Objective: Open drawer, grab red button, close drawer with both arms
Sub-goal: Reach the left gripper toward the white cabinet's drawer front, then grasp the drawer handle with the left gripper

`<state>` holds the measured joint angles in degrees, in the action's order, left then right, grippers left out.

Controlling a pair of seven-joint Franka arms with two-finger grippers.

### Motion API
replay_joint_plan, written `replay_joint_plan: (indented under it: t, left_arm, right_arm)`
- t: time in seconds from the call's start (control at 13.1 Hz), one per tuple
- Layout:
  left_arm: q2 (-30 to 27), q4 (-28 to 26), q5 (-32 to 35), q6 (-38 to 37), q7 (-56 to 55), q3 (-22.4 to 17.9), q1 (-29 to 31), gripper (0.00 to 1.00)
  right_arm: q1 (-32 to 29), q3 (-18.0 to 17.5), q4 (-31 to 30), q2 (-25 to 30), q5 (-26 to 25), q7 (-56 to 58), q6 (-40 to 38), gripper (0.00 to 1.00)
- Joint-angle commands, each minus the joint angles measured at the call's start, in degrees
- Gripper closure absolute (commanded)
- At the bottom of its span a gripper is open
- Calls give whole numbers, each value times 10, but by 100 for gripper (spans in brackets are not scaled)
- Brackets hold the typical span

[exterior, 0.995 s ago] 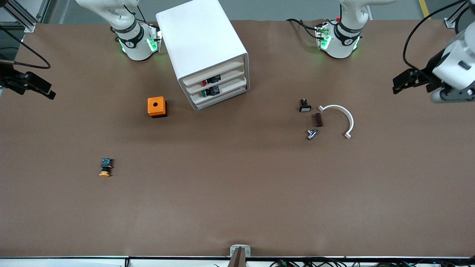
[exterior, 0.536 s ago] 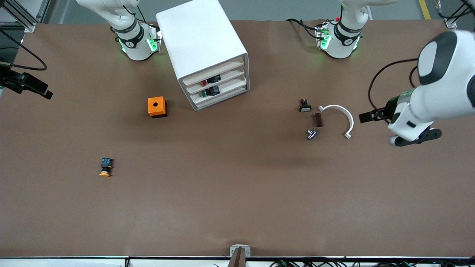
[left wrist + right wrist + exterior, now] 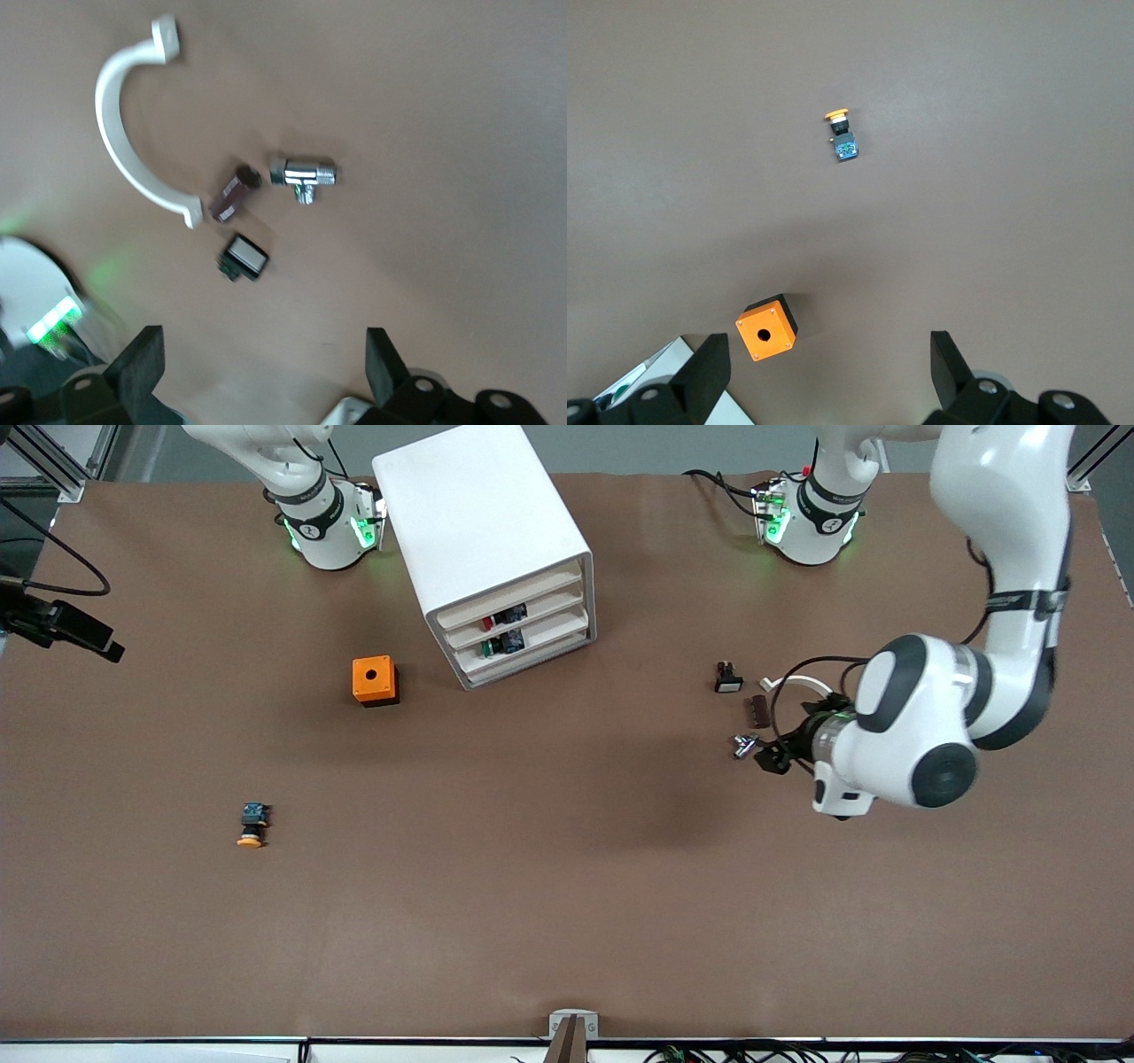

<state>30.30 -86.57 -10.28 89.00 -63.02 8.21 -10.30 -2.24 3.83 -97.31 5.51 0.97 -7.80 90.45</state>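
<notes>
The drawer (image 3: 518, 615), shut in the white cabinet (image 3: 483, 531) at 12 o'clock on the table (image 3: 567, 886), should slide lightly; its front lip suits pulling. Inside, the button (image 3: 489, 622) looks small, rigid. Left hand (image 3: 266, 354) and right hand (image 3: 828, 354) gape wide, empty.

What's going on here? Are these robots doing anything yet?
Nothing is being handled yet. The left gripper, open and empty, hangs over a cluster of small parts: a metal fitting, a brown block and a white curved bracket. The right gripper, also open and empty, is high above the left edge of the table. The drawer holding the red button is shut.
</notes>
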Motion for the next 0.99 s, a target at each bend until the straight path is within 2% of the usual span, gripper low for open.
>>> replay_joint_plan:
  t: [0.0,0.23,0.61,0.84,0.92]
  left_arm:
    - [33,26,-15,-9,-185,-2,-48,0]
    - [76,33,-67,-9,-348,-3,-96,0]
    - [116,25,-255,-36,-530,-2,-107,6]
    - [150,25,-353,-71,-564,-2,-111,20]
    - [157,25,-374,-71,-569,-2,-112,22]
  right_arm:
    - [-8,-7,-3,4,-3,-5,-1,0]
    - [-9,-7,-2,0,-3,-7,-4,0]
    - [-18,-7,-3,-2,-2,-6,-8,0]
    - [-18,-7,-3,-2,-2,-6,-9,0]
    - [-18,-7,-3,-2,-2,-6,-9,0]
